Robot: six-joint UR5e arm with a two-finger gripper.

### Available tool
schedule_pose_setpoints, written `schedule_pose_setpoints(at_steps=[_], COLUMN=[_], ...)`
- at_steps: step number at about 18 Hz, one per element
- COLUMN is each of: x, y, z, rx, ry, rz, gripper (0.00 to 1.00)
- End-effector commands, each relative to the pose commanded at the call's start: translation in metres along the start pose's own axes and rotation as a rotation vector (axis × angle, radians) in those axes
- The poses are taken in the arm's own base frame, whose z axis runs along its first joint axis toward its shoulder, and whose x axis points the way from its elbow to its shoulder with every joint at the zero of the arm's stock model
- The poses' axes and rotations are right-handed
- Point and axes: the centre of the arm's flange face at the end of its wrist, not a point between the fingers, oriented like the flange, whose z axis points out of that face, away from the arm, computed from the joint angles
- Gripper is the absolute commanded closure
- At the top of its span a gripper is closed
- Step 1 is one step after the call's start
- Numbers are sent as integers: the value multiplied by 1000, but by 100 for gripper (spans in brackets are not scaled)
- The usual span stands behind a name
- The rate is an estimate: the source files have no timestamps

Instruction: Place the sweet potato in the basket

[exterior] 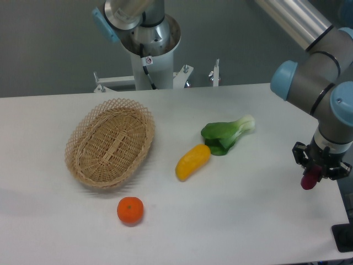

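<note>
Sweet potato (pixel 310 180) gripped in the jaws (far right), well apart from basket (pixel 83 165).

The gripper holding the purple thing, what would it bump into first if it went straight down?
Probably the white table. The gripper points down, clamping the small reddish-purple sweet potato, with nothing visible beneath.

High front view, angled down, table (pixel 231 221)

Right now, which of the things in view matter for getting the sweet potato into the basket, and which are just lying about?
Part of the job:
- sweet potato, held in the gripper above the table's right side
- basket, empty, on the left

Just lying about:
- yellow vegetable
- bok choy, touching the yellow vegetable
- orange fruit, in front of the basket
</note>
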Motion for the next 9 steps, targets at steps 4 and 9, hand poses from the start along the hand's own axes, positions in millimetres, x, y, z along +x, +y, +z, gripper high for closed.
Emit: schedule_pose_setpoints(at_steps=[4,9], x=[0,-2], y=[0,0], z=[0,-3], rx=[0,8], ry=[0,-3], rz=[0,-2], gripper=[78,78])
